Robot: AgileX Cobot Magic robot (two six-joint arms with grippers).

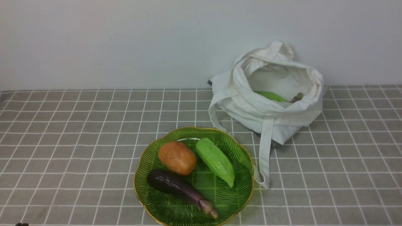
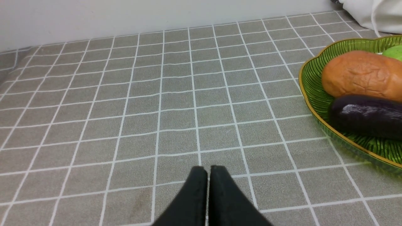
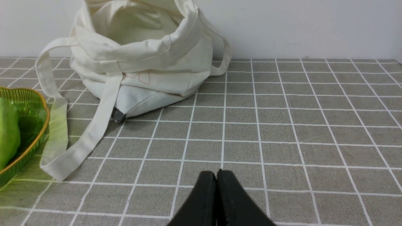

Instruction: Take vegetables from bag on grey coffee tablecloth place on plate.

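Pale grey-white wall backs the scene, and below it the tabletop is covered by a grey-brown tablecloth crossed by thin white lines into small squares. At the rear right, against the wall, sits a soft white cloth tote bag with long flat straps, its mouth slumped open. One strap trails forward over the cloth to end just beside the dish's right edge. A faint orange line mark shows on the bag's side in the right wrist view, too small to read as writing.

In front of the bag and to its left stands a translucent green ribbed glass plate with a scalloped gold rim. On it lie three vegetables: a smooth light green oblong gourd on the right, a slim dark purple eggplant across the front, and a round orange-brown potato at the left rear, touching the eggplant. A second light green gourd lies inside the bag, partly hidden by the folded rim.

Each wrist view shows its own gripper low over bare cloth: the left gripper and the right gripper both have black jaws pressed together, holding nothing.
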